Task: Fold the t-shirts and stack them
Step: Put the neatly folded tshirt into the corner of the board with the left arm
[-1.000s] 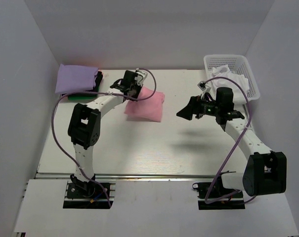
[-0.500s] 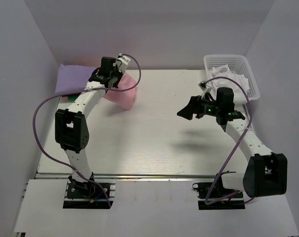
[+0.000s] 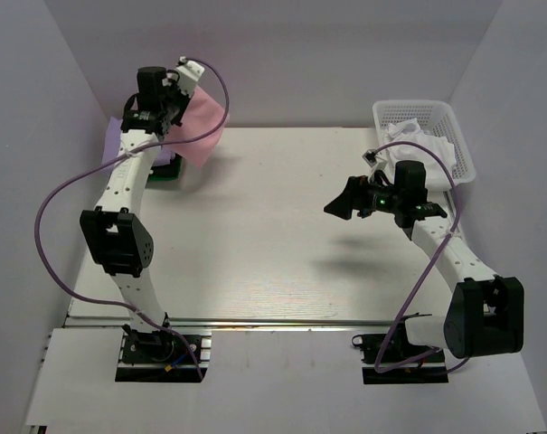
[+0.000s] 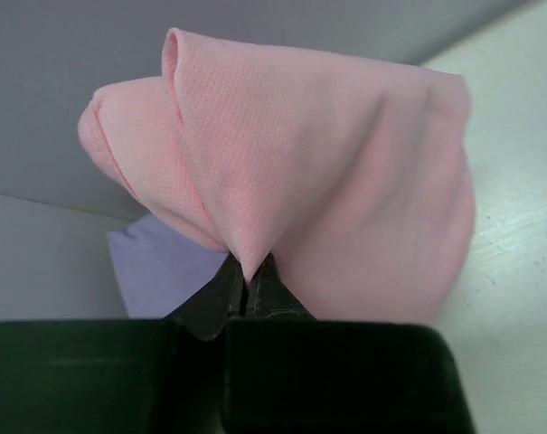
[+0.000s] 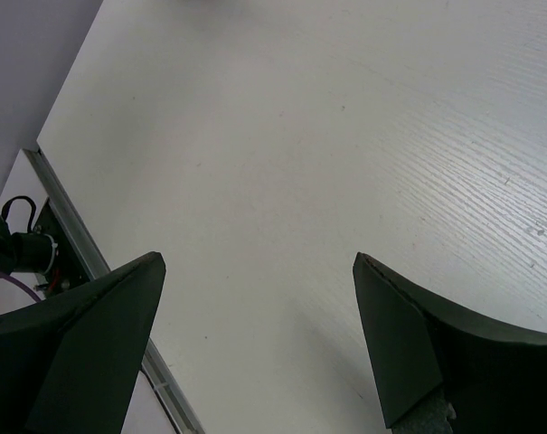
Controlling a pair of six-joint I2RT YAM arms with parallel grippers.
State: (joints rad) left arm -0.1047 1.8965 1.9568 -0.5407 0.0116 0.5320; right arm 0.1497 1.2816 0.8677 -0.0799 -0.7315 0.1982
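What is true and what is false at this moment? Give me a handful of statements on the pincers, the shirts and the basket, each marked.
1. The left pincer is shut on the pink t-shirt. True.
2. The pink t-shirt lies flat on the table. False: it hangs in the air from the left pincer, at the far left corner.
3. The right pincer is open and holds nothing. True.
4. The white basket stands at the far left of the table. False: it stands at the far right.
5. The lavender t-shirt is in the basket. False: it lies at the far left, below the held pink one.
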